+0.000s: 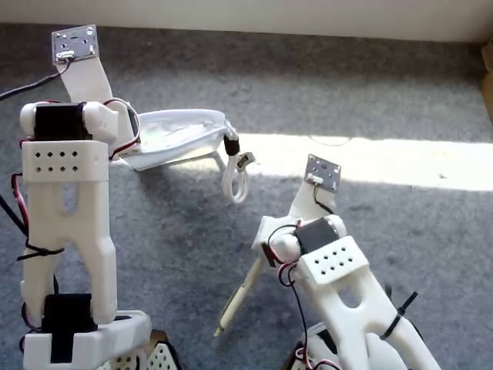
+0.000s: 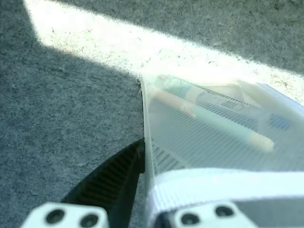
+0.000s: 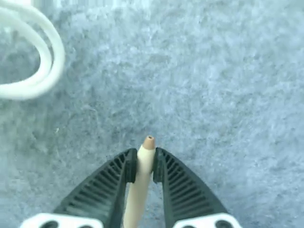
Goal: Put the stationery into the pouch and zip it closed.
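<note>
I'm at the loading step. My right jaws (image 3: 145,153) are closed tight on a pen (image 1: 235,301), and my left jaws (image 2: 145,152) pinch the pouch (image 1: 181,135) by its edge, with other pens already inside. In the high view the pouch is at about 10 o'clock from my right jaws, above the carpeted bench (image 1: 400,100). The pen's long axis runs from 1 to 7 o'clock, its free end at 7, away from the pouch. Next I'd judge it needs swinging round to the opening.
</note>
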Robot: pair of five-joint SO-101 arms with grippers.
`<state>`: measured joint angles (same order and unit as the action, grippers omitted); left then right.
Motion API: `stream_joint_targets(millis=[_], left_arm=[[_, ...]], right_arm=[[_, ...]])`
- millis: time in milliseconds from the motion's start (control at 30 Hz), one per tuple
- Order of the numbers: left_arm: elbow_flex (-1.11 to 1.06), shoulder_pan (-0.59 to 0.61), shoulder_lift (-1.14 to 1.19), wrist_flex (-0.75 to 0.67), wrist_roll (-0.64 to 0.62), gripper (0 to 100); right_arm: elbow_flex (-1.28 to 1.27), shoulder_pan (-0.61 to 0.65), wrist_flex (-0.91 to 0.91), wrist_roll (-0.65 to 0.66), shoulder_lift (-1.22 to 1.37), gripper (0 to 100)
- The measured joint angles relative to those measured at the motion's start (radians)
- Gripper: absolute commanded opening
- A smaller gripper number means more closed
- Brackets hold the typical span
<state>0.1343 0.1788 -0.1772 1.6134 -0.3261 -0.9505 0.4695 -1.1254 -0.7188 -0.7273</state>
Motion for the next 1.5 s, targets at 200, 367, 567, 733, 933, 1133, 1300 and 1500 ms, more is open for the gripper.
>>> stream_joint_targets(millis=[200, 367, 567, 733, 933, 1133, 1300, 1500], left_arm=[[0.000, 0.000, 0.000, 0.000, 0.000, 1], [-0.012, -0.002, -0.002, 0.000, 0.000, 1], [-0.025, -0.015, -0.005, 0.000, 0.000, 1], [-0.029, -0.018, -0.005, 0.000, 0.000, 1], [-0.029, -0.018, -0.005, 0.000, 0.000, 1], [-0.029, -0.018, -0.003, 0.000, 0.000, 1], [-0.029, -0.018, -0.003, 0.000, 0.000, 1], [-0.029, -0.018, -0.003, 0.000, 0.000, 1]], right_arm=[[0.000, -0.077, 0.000, 0.000, -0.077, 0.5], [0.000, -0.080, 0.000, 0.000, -0.141, 0.5], [-0.002, -0.084, 0.021, 0.000, -0.250, 0.5], [-0.002, -0.084, 0.146, 0.000, -0.353, 0.5], [-0.002, -0.084, 0.195, 0.035, -0.404, 0.5], [0.003, -0.072, 0.249, 0.130, -0.408, 0.5], [0.057, 0.011, 0.310, 0.203, -0.408, 0.5], [0.161, 0.068, 0.381, 0.287, -0.408, 0.5]])
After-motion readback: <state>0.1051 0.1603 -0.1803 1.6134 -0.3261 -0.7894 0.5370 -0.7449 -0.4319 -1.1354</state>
